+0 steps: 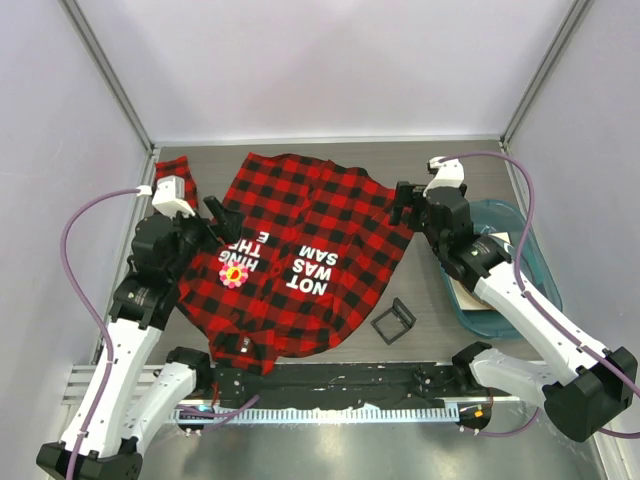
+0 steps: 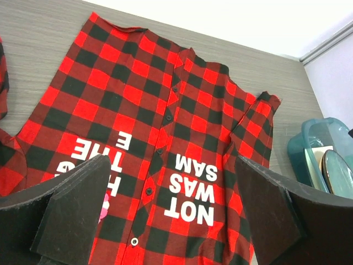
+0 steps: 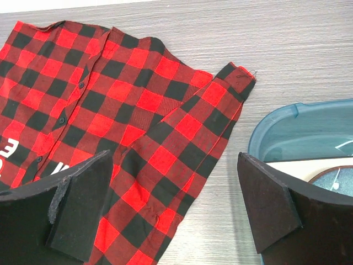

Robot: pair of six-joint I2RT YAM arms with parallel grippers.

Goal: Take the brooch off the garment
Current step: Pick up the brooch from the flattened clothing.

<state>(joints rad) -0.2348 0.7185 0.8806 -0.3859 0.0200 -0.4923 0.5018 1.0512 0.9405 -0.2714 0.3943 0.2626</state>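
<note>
The garment (image 1: 300, 250), a red-and-black check shirt with white lettering, lies spread flat on the table. The brooch (image 1: 233, 272), a small pink flower with a yellow centre, is pinned next to the lettering on the shirt's left half. My left gripper (image 1: 222, 218) is open above the shirt's left side, just beyond the brooch. In the left wrist view the left gripper (image 2: 171, 163) is empty over the garment (image 2: 182, 110), and only a pink sliver of the brooch (image 2: 103, 207) shows beside the left finger. My right gripper (image 3: 175, 160) is open and empty above the garment's right edge (image 3: 165, 121).
A small black square frame (image 1: 393, 320) lies on the table near the shirt's lower right. A teal bin (image 1: 535, 255) holding dishes stands at the right, under the right arm; its rim also shows in the right wrist view (image 3: 298, 118). Grey walls enclose the table.
</note>
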